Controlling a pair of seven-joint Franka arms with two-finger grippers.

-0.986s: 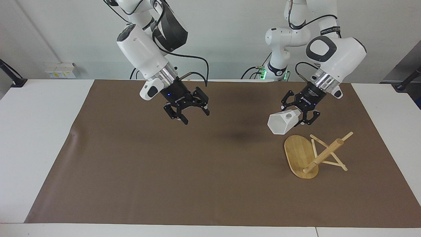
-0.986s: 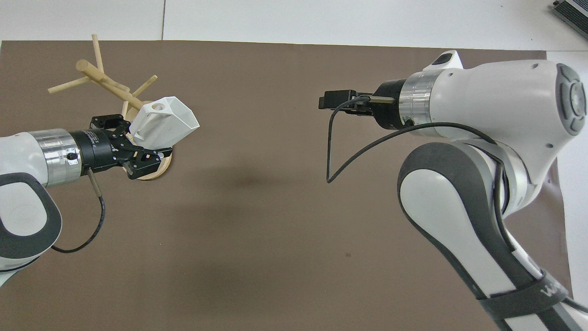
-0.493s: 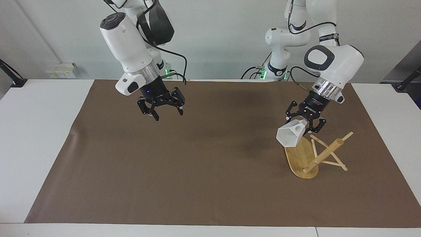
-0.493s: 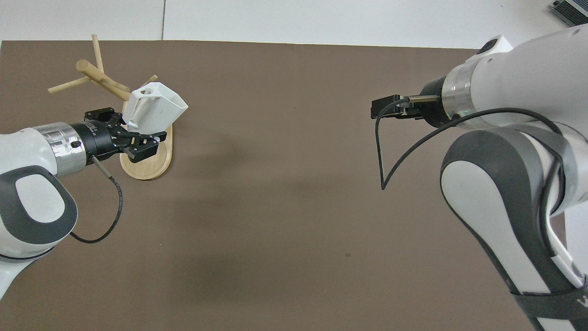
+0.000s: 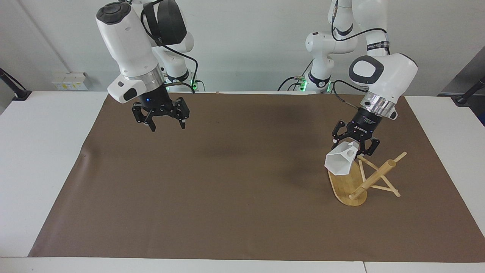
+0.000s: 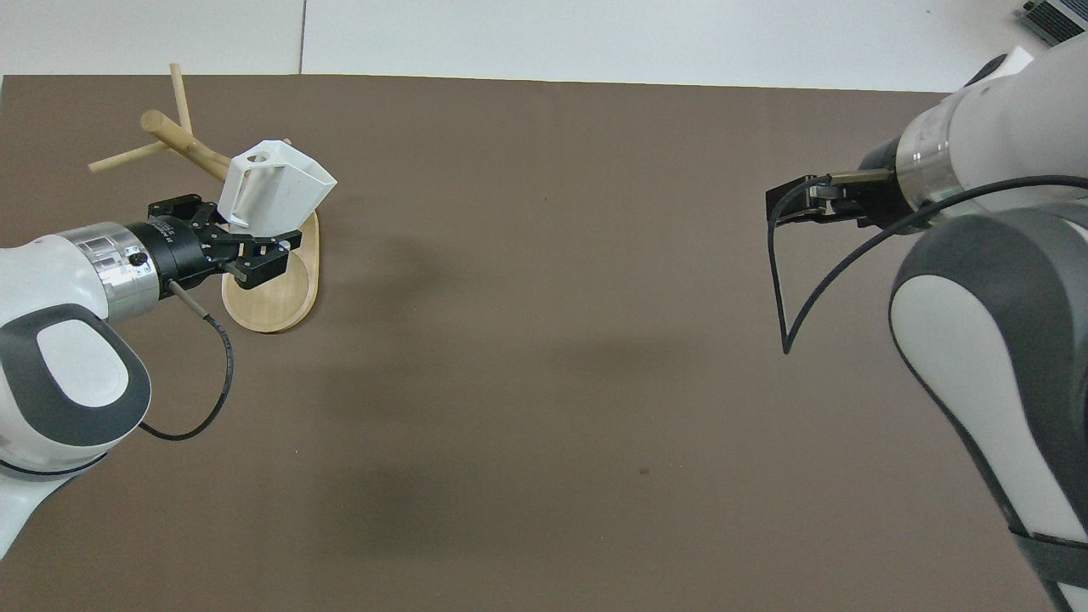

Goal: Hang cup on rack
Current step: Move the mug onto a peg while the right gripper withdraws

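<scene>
My left gripper (image 5: 355, 146) is clamped on the cup (image 5: 341, 161), and I'm holding it in the air right over the rack (image 5: 363, 178). My left forearm comes down at a slant from the big white wrist joint, angled toward the middle of the table, with the black fingers (image 5: 366, 148) pinching the cup at its handle end. The cup is tipped well over: its hexagonal mouth faces out toward the right arm's end of the table and slightly downward, and the round hole in the blocky handle faces up. From overhead, my left gripper (image 6: 242, 255) reaches in from the side, level with the cup (image 6: 274, 187) sitting over the oval base (image 6: 280, 297) and next to the post.

The rack stands at the left arm's end of the brown mat (image 5: 227, 189). Its thick post (image 5: 373, 178) shows leaning away from the base in both views, thin pegs (image 5: 382, 187) crossing it. I can't tell whether the cup is touching a peg; it covers part of the base and the nearest peg.

My right gripper (image 5: 165, 120) hangs over the mat at the right arm's end, well apart from cup and rack, fingers spread apart and pointing down, holding nothing. That forearm stands nearly upright, moving away from the rack. Overhead, only the side of my right gripper (image 6: 807, 204) shows past the wrist.
</scene>
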